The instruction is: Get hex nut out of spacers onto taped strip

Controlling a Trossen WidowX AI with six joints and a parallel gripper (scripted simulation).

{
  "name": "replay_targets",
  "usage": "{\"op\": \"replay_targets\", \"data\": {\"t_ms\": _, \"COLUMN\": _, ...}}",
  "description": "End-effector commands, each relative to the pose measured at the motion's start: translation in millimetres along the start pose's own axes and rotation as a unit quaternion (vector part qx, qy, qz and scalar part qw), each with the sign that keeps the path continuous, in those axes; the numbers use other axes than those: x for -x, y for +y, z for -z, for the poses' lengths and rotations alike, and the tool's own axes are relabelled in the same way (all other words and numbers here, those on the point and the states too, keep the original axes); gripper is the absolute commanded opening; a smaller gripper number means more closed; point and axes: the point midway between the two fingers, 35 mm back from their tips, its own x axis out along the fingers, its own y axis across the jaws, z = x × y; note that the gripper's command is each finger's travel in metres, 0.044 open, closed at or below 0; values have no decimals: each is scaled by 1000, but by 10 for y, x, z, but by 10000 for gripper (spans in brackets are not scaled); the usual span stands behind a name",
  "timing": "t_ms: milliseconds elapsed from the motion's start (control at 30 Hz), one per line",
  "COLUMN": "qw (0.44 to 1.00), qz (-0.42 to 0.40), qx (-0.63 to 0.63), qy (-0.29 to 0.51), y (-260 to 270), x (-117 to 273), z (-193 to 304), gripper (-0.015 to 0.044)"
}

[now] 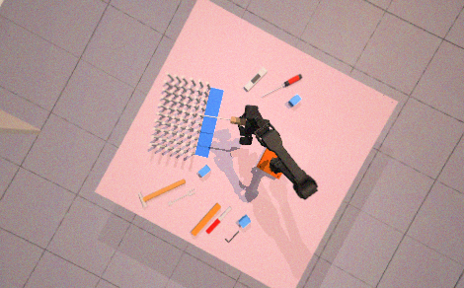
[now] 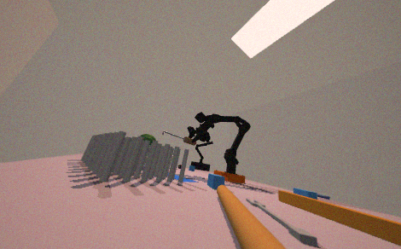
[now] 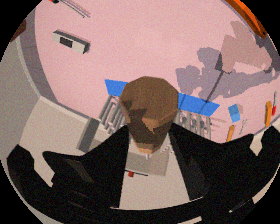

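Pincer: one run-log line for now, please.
pincer: shut on hooked tool | tool tip: raised | nut: not discernible

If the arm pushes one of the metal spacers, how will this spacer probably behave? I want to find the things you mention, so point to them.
The spacers (image 1: pixel 180 115) (image 2: pixel 103 153) would probably tip easily, being tall and thin. They look straight and rigid, so bending seems unlikely. Standing so close together, one falling might knock its neighbours.

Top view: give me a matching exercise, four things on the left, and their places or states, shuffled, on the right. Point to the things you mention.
1. hooked tool (image 1: pixel 235 119) (image 2: pixel 188 140) (image 3: pixel 149 97)
2. blue strip (image 1: pixel 208 123) (image 3: pixel 198 105)
3. hammer (image 1: pixel 165 190)
4. red-handled screwdriver (image 1: pixel 292 80)

A. lying next to the fork
B. held in the fingers (image 1: pixel 243 121)
C. near a blue block, on the side of the mat away from the hammer
D. along one side of the spacers (image 1: pixel 181 115) (image 2: pixel 124 155)

Pairs: 1-B, 2-D, 3-A, 4-C
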Motion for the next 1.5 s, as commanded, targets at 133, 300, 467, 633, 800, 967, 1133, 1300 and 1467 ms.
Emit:
{"op": "replay_targets", "data": {"t_ms": 133, "qw": 999, "qz": -19, "qx": -31, "qy": -9, "y": 135, "x": 69, "z": -170, "gripper": 0}}
{"op": "replay_targets", "data": {"t_ms": 300, "qw": 999, "qz": -19, "qx": -31, "qy": -8, "y": 132, "x": -101, "z": -235, "gripper": 0}}
{"op": "replay_targets", "data": {"t_ms": 467, "qw": 999, "qz": -19, "qx": -31, "qy": -8, "y": 102, "x": -358, "z": -352, "gripper": 0}}
{"op": "replay_targets", "data": {"t_ms": 633, "qw": 999, "qz": -19, "qx": -31, "qy": -7, "y": 46, "x": -590, "z": -482, "gripper": 0}}
{"op": "replay_targets", "data": {"t_ms": 800, "qw": 999, "qz": -19, "qx": -31, "qy": -7, "y": -35, "x": -795, "z": -624, "gripper": 0}}
{"op": "replay_targets", "data": {"t_ms": 967, "qw": 999, "qz": -18, "qx": -31, "qy": -6, "y": -138, "x": -978, "z": -776, "gripper": 0}}
{"op": "replay_targets", "data": {"t_ms": 1133, "qw": 999, "qz": -18, "qx": -31, "qy": -6, "y": -260, "x": -1131, "z": -935, "gripper": 0}}
{"op": "replay_targets", "data": {"t_ms": 1300, "qw": 999, "qz": -18, "qx": -31, "qy": -6, "y": -321, "x": -1192, "z": -1009, "gripper": 0}}
{"op": "replay_targets", "data": {"t_ms": 1467, "qw": 999, "qz": -18, "qx": -31, "qy": -6, "y": -317, "x": -1204, "z": -988, "gripper": 0}}
